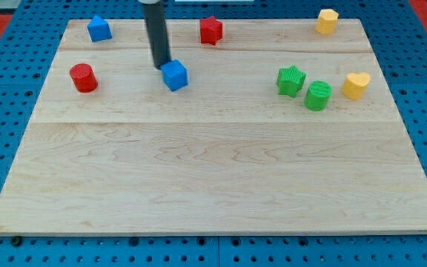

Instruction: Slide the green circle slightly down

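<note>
The green circle (318, 96) stands on the wooden board (213, 170) at the view's right, just below and to the right of a green star (290, 80). A yellow heart (356, 84) sits close to its right. My tip (160, 66) rests far to the left of the green circle, touching the upper left side of a blue cube (175, 75).
A red cylinder (84, 77) is at the view's left. A blue block (99, 29) is at the top left, a red star-like block (210, 30) at the top middle, and a yellow block (327, 21) at the top right.
</note>
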You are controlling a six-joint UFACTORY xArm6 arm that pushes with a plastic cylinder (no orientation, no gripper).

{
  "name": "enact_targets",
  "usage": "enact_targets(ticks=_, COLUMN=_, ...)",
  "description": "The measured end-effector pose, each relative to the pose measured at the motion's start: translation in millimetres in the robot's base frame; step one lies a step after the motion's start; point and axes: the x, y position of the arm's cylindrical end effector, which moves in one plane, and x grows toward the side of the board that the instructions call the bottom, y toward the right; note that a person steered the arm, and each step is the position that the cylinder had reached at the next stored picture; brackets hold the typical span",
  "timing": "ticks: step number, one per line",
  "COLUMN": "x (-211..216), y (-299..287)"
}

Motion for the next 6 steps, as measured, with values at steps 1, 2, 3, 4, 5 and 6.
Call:
enact_targets(ticks=1, x=13, y=63)
enact_targets(ticks=2, x=52, y=72)
enact_targets(ticks=3, x=28, y=74)
enact_targets(ticks=4, x=-13, y=121)
enact_targets(ticks=5, x=-12, y=171)
enact_targets(ticks=6, x=24, y=218)
